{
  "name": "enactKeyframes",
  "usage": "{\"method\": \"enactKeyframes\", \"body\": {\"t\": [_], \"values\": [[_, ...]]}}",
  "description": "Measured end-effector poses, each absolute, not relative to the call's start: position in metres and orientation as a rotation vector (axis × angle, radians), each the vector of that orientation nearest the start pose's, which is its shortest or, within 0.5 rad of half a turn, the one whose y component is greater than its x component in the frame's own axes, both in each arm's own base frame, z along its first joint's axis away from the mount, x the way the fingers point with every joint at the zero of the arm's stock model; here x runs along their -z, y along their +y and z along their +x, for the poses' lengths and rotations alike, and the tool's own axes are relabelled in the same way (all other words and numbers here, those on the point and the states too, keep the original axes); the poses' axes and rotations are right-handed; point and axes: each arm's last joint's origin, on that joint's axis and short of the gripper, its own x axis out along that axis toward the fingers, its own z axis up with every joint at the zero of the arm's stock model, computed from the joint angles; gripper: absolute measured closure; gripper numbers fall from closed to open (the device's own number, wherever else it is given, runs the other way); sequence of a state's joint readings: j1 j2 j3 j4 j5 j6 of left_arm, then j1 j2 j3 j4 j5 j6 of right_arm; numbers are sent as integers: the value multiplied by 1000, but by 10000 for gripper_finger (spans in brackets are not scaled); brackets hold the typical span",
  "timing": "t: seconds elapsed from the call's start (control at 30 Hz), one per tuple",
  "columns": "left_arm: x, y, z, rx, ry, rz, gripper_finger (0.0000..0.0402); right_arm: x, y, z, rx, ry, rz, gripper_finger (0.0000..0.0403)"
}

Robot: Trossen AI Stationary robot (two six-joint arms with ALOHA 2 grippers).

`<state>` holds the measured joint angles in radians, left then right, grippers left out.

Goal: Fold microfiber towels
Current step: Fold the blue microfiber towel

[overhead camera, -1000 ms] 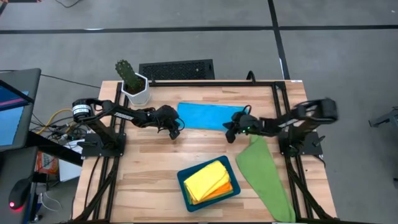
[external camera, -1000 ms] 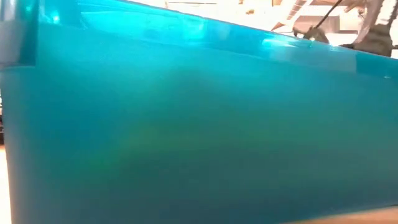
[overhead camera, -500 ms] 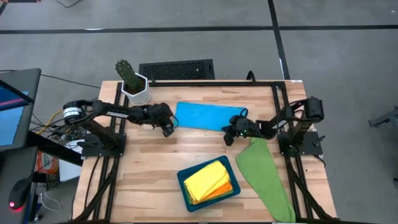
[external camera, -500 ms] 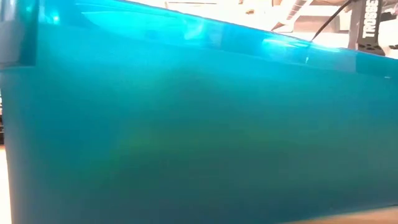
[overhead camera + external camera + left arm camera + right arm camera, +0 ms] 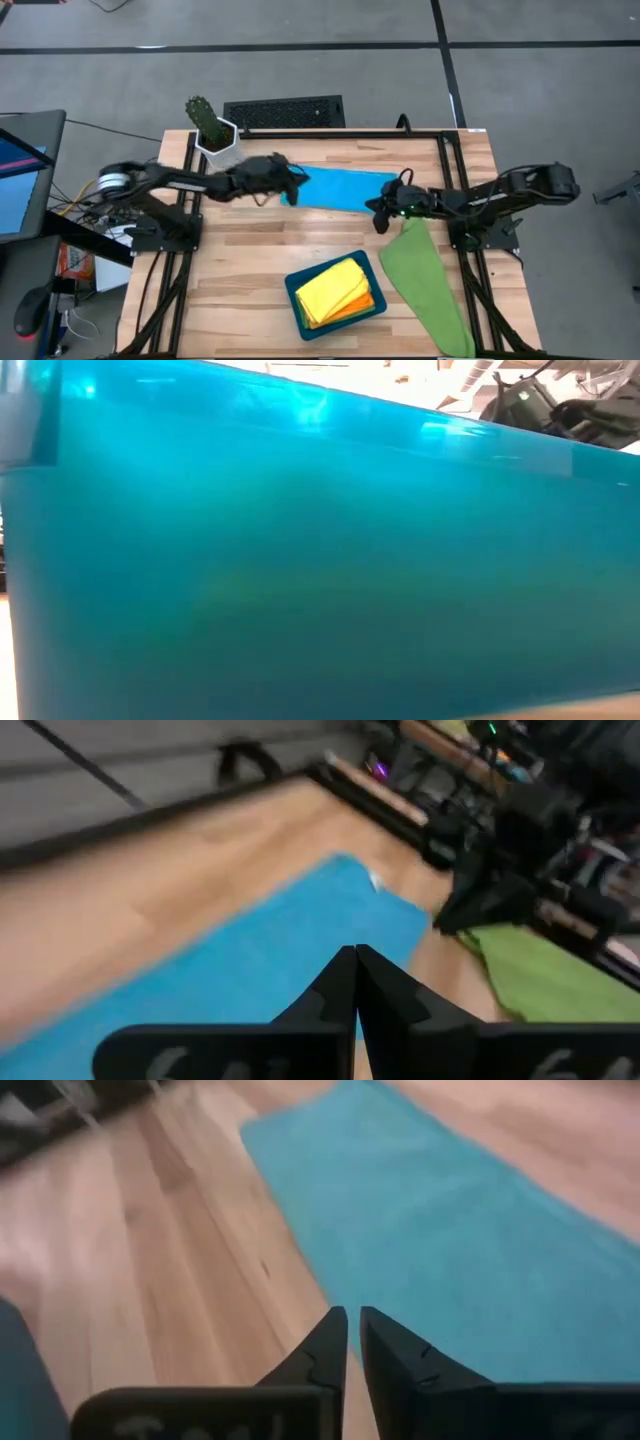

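Blue towel [image 5: 340, 188], soft flat rectangle, lies on the pale wood-grain table [image 5: 240, 260]. Left gripper [image 5: 292, 180] over its left end, fingers pressed together, empty. Right gripper [image 5: 381, 208] at its right end, fingers a narrow slit apart, holding nothing. Green towel [image 5: 425, 280] drapes the right edge. Yellow towel [image 5: 330, 288] folded in the rigid teal tray [image 5: 297, 322].

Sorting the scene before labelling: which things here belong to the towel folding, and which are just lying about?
Job:
blue towel
green towel
yellow towel
orange towel, under the yellow one
left gripper
right gripper

Lying about:
tray
potted cactus
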<state>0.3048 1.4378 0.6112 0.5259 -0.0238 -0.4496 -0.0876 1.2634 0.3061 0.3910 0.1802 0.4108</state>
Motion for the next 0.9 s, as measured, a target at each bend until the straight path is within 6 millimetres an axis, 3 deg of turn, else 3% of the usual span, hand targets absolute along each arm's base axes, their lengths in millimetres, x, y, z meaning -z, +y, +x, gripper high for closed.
{"method": "enactKeyframes", "body": {"t": [0.2,0.4,0.6,0.73,0.9], "values": [[-148,66,344,-151,312,-514,401,-119,-11,183,441,549,425,359],[-134,67,398,-145,395,-440,401,-113,-4,171,449,548,488,374],[-122,72,419,-183,514,-355,401,-115,-1,170,452,528,492,383],[-103,70,420,-187,580,-351,401,-122,-1,168,444,502,500,382],[-95,72,419,-190,623,-372,401,-121,-1,154,469,618,471,374]]}}
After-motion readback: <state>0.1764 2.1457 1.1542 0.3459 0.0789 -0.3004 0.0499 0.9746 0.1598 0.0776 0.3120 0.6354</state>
